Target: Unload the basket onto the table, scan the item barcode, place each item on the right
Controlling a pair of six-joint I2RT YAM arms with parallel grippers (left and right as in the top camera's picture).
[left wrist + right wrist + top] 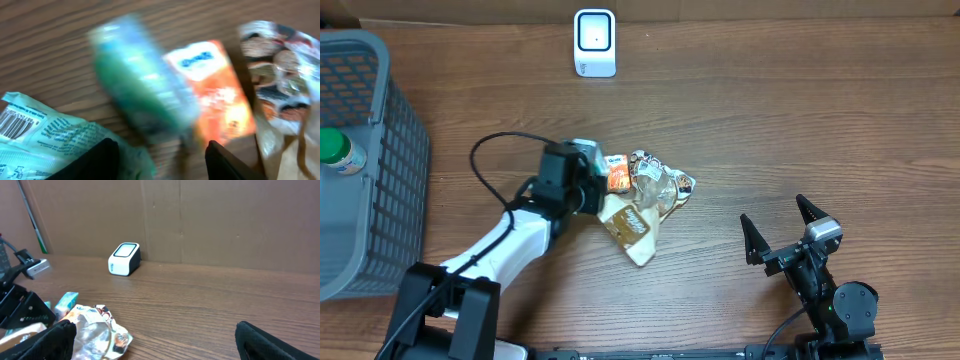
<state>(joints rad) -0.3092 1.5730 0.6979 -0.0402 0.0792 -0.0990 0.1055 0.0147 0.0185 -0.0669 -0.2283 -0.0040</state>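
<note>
The scanner [594, 42] sits top centre on the bench [800, 110]. A basket [405, 170] fills the left edge, with a bottle [338, 150] inside. The heap of packets [645, 200] lies mid-frame, the left claw [595, 185] at its left side. The right claw [772, 210] stands well apart, lower right.

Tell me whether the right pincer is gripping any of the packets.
No, the right pincer stands wide open with nothing between its fingers, well apart from the packets.

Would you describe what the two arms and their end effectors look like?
The left arm has a white link between black joints, with a looping black cable. The right arm is black, its end effector two pointed black fingers with a silver block.
</note>
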